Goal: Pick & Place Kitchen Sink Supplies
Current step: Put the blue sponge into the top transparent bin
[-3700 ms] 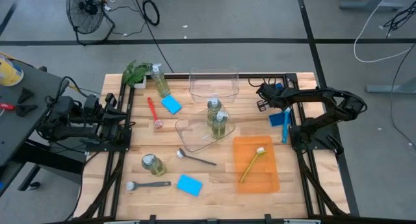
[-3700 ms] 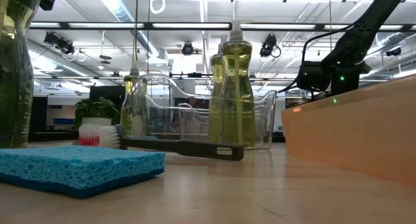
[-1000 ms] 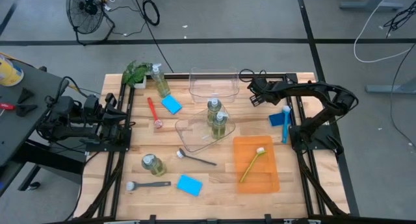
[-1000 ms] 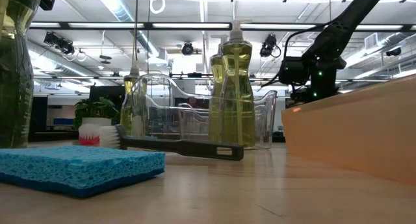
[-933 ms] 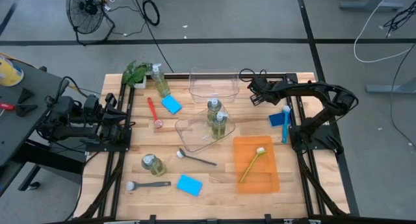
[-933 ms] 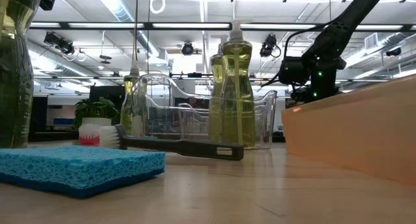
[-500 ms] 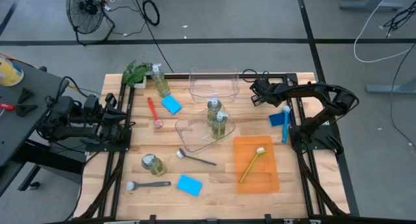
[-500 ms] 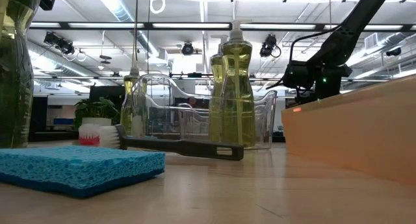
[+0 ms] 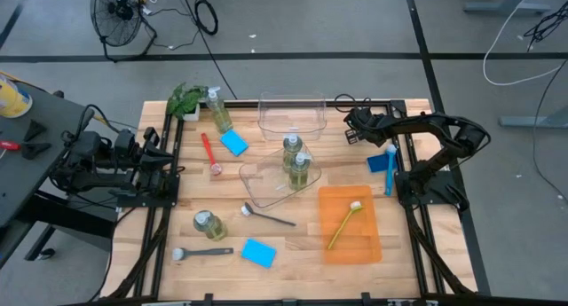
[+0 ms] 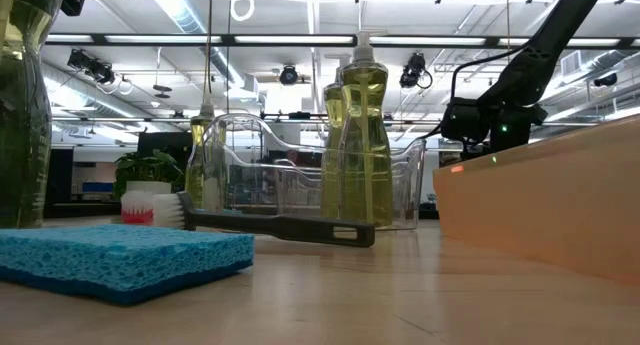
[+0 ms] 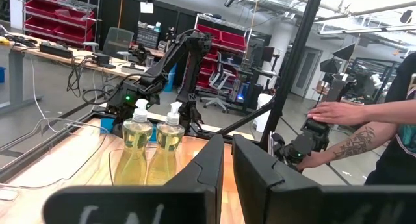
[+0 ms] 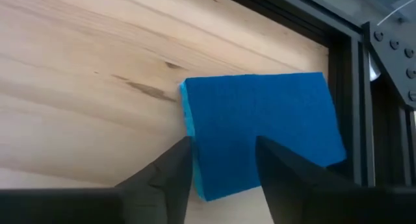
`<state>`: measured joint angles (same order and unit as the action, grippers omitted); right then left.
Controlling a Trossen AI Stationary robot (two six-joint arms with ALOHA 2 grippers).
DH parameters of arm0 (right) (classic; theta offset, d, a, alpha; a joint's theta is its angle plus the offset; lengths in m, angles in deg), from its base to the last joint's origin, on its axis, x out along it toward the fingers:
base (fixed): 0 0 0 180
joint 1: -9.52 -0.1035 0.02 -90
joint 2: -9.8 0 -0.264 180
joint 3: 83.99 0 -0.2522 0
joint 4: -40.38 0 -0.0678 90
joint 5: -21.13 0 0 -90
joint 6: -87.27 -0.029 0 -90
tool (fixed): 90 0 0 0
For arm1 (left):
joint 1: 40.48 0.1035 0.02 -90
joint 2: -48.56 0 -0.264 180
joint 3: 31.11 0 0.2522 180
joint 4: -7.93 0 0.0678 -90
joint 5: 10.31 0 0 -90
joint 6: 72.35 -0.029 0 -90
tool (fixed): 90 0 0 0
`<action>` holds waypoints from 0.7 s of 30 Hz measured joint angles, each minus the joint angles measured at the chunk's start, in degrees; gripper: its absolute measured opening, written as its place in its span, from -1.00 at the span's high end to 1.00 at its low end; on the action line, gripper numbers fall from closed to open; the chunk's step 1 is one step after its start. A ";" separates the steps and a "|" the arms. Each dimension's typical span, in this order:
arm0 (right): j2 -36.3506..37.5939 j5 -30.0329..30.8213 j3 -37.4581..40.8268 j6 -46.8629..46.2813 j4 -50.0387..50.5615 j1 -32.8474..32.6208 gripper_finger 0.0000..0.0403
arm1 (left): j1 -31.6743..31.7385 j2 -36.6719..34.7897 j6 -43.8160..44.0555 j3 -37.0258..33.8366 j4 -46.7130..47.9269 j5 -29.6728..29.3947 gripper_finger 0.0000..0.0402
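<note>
Leftmost, the left pincer (image 9: 169, 168) rests at the left edge of the pale wooden bench (image 9: 302, 244), its fingers (image 11: 207, 165) drawn close together with only a thin gap, holding nothing.

Far left corner: leafy green plant (image 9: 185, 98), and beside it a small clear pump bottle of yellow-green liquid (image 9: 217, 111) standing alone. Just nearer, a slim red long-handled dish brush (image 9: 209, 153) lies beside a flat bright-blue rectangular sponge (image 9: 234, 143).

Near left: a second clear pump bottle (image 9: 209, 224), a dark grey dish brush with a white head (image 9: 202, 252), and a second blue sponge (image 9: 258, 252). Another dark brush (image 9: 268, 216) lies just in front of the middle bin.

Centre: an empty clear plastic bin (image 9: 291, 116) at the far edge; closer in, a second clear bin (image 9: 259, 184) set askew, with two pump bottles (image 9: 295, 162) standing upright in it.

Right of centre: a flat orange tray (image 9: 349, 244) with a yellow-green dish brush (image 9: 345, 223) lying in it.

Right side: the right pincer (image 9: 355, 129) hangs over the far right part of the bench, fingers (image 12: 170, 169) partly apart and empty. A third blue sponge (image 12: 263, 130) lies flat against the black frame rail, right at the fingertips. A slim blue dish brush (image 9: 390, 168) lies across a fourth blue sponge.
</note>
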<state>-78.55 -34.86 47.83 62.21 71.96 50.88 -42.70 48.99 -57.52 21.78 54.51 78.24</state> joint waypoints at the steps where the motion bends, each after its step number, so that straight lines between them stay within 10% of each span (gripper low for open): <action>1: 0.00 -0.08 0.00 0.00 -0.03 0.10 0.23 | 0.01 -0.01 0.01 0.00 0.02 0.01 0.82; 11: 0.07 -2.48 -0.02 0.00 -0.36 0.19 0.93 | 0.01 -0.01 0.00 0.00 0.01 0.01 0.82; 21: 1.99 -6.05 0.00 0.76 1.17 -1.22 0.99 | 0.02 0.00 0.00 0.00 0.01 0.01 0.82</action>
<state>-76.56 -40.91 47.83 62.97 73.13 49.66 -42.68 48.99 -57.52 21.78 54.52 78.25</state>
